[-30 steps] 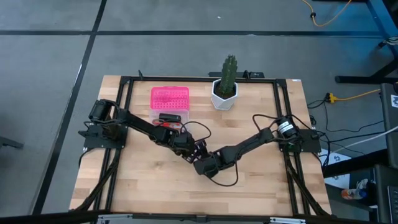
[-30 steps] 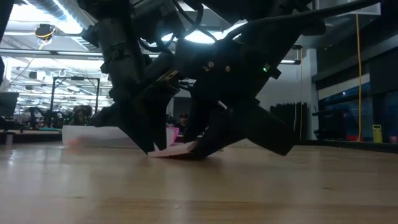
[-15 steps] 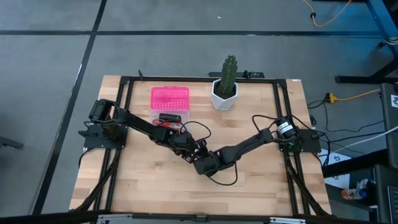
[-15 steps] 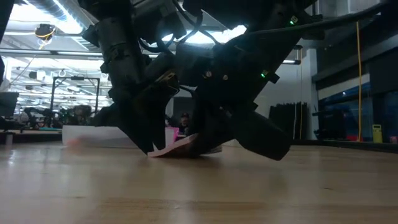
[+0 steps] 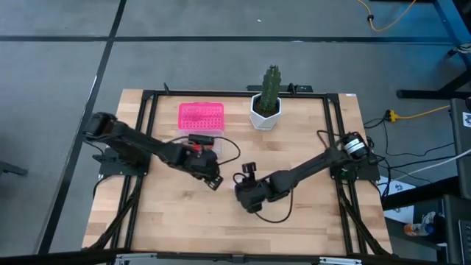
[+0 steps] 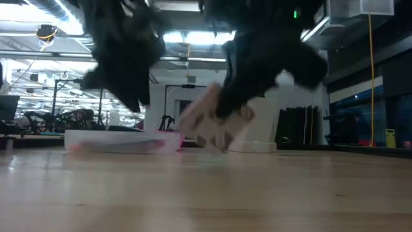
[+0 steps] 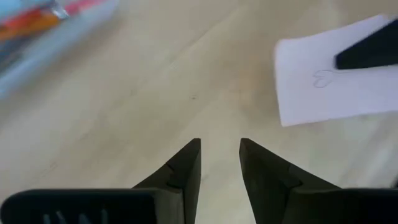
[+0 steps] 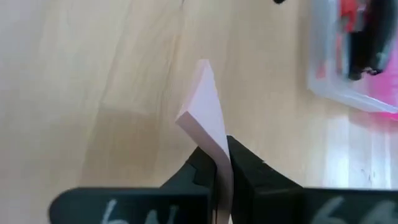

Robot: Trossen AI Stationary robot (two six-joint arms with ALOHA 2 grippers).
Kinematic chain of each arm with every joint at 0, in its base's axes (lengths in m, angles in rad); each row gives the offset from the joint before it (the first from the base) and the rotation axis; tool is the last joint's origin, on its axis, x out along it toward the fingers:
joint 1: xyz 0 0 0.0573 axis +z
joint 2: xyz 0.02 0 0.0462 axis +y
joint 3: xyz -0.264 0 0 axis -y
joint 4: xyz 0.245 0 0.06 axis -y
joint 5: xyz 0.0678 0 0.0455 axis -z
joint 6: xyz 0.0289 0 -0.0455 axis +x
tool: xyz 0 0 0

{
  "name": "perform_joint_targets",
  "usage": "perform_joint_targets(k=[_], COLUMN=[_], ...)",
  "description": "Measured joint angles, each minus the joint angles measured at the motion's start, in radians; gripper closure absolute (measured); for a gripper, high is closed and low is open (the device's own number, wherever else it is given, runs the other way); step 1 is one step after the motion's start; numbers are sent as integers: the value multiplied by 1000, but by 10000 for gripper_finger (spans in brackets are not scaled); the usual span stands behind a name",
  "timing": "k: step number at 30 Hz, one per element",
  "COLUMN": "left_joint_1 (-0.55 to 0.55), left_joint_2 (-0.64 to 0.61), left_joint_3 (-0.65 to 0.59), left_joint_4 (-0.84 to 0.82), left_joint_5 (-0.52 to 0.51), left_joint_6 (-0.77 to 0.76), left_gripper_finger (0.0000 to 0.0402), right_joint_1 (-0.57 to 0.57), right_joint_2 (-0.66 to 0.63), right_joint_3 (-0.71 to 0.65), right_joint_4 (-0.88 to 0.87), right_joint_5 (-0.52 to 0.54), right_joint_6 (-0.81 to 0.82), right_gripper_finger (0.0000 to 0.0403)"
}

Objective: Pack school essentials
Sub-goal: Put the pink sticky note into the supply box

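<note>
Your high view looks straight down; low view sits level at tabletop; both share the light wooden slatted table [image 5: 294, 132].

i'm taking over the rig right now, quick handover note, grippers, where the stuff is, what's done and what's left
Right gripper: shut on the pink square pad, held off the table at mid-table.
Left gripper: narrowly open, empty, beside the clear box.
Done: red and black stationery pieces already lie in the clear box, pink lid open behind it.
Left: carry the pad to the box and drop it in. The cactus stays out.
</note>
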Motion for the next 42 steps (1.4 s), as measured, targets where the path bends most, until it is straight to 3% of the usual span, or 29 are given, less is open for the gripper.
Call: perform_joint_targets(k=[8,15,19,32,38,42], left_joint_1=[-126,-262,-319,-357,-357,-357], left_joint_2=[-307,-545,-625,-678,-678,-679], left_joint_3=[0,0,0,0,0,0], left_joint_4=[-104,-118,-118,-121,-123,-125], left_joint_5=[-299,-614,-709,-743,-743,-742], left_joint_6=[-25,44,103,294,339,346], left_gripper_finger=[296,296,296,296,296,296], right_joint_1=[9,-10,-74,-275,-308,-308], right_joint_2=[-71,-55,-28,157,314,391], right_joint_3=[9,59,108,424,652,801], right_joint_4=[29,172,238,256,151,-42], right_joint_5=[1,7,10,43,240,308], right_joint_6=[82,-66,-153,-221,-200,18], right_gripper_finger=[386,386,386,386,386,386])
